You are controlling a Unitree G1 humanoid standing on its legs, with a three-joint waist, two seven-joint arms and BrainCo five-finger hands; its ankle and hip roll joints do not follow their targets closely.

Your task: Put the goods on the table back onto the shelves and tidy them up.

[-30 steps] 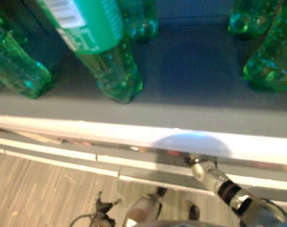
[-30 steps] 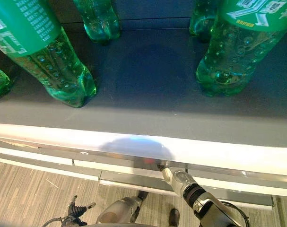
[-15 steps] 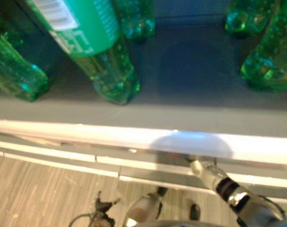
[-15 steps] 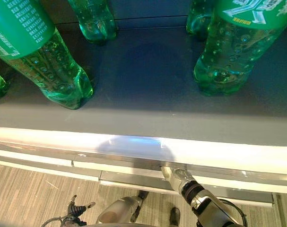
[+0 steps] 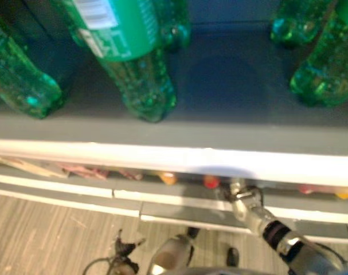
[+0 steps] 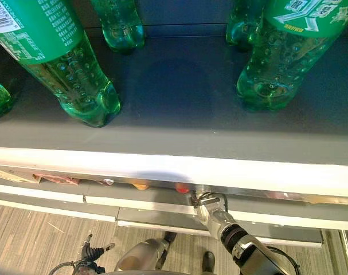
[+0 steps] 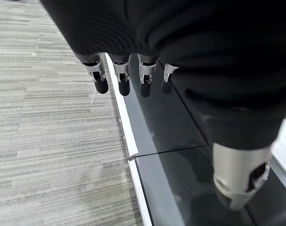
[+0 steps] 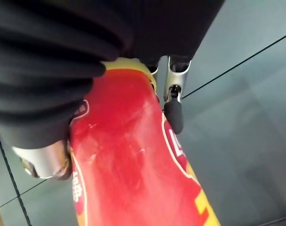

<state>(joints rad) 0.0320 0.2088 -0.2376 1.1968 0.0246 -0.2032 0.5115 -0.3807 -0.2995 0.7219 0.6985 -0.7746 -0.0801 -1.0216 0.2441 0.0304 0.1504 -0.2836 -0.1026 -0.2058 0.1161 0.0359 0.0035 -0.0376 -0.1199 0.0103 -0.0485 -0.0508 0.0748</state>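
Up close, the right hand (image 8: 62,155) has its thumb and fingers curled round a red tube (image 8: 128,165) with yellow edging and print, held over a grey shelf board (image 8: 256,141) crossed by thin dark seams. Seen from the head, that same right hand (image 6: 211,211) reaches in under the white front edge of the upper shelf (image 6: 231,172), at the front lip of the lower shelf (image 6: 265,205) below it; small red and orange goods (image 6: 182,187) lie in the shadow along that lower shelf, just beside the hand. On the upper shelf stand green bottles: one large bottle (image 6: 59,63) near its left front corner, another bottle (image 6: 280,57) toward the right, and two more bottles (image 6: 122,26) at the back edge, with a bare dark patch between them. The left hand (image 7: 128,77) hangs with its fingers straight and relaxed, holding nothing, above a white edge where striped grey carpet (image 7: 48,141) meets a dark glossy panel (image 7: 175,179).
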